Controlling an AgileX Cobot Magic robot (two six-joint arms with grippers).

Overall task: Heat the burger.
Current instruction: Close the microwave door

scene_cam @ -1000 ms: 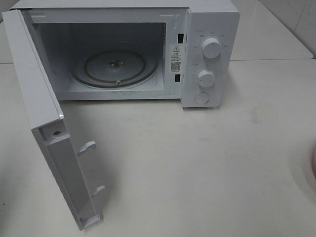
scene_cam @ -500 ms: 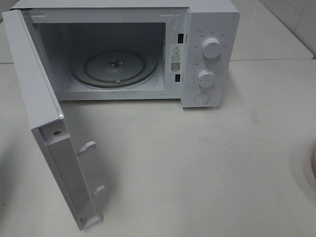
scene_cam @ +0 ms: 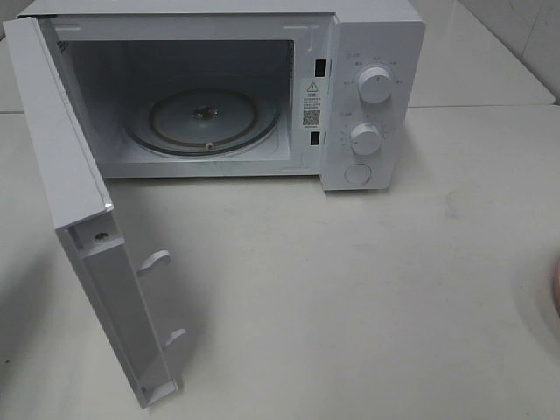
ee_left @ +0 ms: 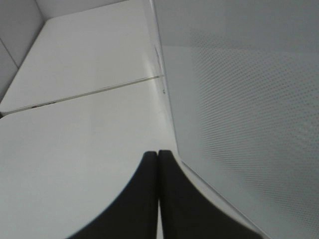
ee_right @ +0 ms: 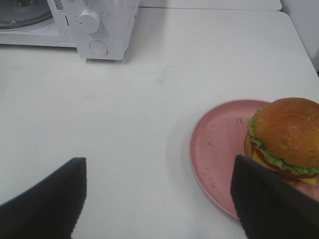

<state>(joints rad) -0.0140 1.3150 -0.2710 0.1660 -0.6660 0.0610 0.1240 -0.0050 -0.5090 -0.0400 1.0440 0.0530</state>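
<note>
The burger, with a golden bun, green lettuce and yellow cheese, sits on the far side of a pink plate in the right wrist view. My right gripper hovers open over the white table, and the plate reaches out past the right one of its two dark fingers. Nothing is between its fingers. My left gripper is shut and empty, close beside the outer face of the microwave door. The microwave stands open with a bare glass turntable. Neither arm shows in the high view.
The open door juts forward on the left side of the table. Two knobs and a button are on the microwave's right panel. Only a sliver of the pink plate shows at the high view's right edge.
</note>
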